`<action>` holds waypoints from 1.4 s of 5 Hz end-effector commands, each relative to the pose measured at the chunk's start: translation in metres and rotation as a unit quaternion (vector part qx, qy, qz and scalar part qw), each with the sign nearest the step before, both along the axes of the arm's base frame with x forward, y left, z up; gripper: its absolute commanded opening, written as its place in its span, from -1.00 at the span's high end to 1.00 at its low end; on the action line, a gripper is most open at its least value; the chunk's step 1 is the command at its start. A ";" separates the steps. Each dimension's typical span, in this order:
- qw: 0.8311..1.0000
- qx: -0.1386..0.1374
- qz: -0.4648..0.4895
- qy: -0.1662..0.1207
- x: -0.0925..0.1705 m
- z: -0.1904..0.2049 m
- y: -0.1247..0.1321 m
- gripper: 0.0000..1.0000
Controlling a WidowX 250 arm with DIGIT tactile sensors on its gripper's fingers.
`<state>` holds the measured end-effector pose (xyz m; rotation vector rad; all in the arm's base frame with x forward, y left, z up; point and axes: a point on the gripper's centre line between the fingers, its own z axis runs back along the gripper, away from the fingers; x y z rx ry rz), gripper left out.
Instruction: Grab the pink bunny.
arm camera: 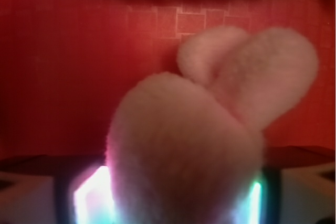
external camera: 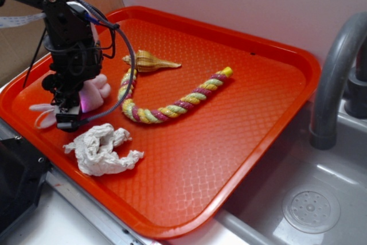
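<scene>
The pink bunny [external camera: 96, 92] lies near the left edge of the orange tray [external camera: 229, 159], its pale ears [external camera: 43, 114] pointing left. My gripper [external camera: 71, 116] is lowered over it, and the arm hides part of its body. In the wrist view the fuzzy bunny [arm camera: 184, 145] fills the space between my two dark fingers [arm camera: 62, 192], with its rounded limbs [arm camera: 262, 77] ahead. Lit pads show against the plush on each finger, wider on the left. The gripper [arm camera: 168, 195] is open around the bunny, which rests on the tray.
A white wrinkled cloth wad [external camera: 103, 150] lies just in front of the gripper. A yellow, pink and green rope toy [external camera: 172, 104] and a seashell [external camera: 150, 61] lie to the right. A grey faucet [external camera: 335, 78] and sink [external camera: 309, 199] stand right of the tray.
</scene>
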<state>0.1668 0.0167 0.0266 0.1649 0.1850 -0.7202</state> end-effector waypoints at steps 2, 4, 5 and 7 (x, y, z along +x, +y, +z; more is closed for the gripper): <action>0.980 0.037 0.172 -0.090 0.000 0.059 0.003 1.00; 0.890 -0.012 0.414 -0.188 0.005 0.156 -0.027 1.00; 0.861 -0.050 0.471 -0.186 0.012 0.206 -0.046 1.00; 0.852 -0.094 0.472 -0.207 0.034 0.230 -0.067 1.00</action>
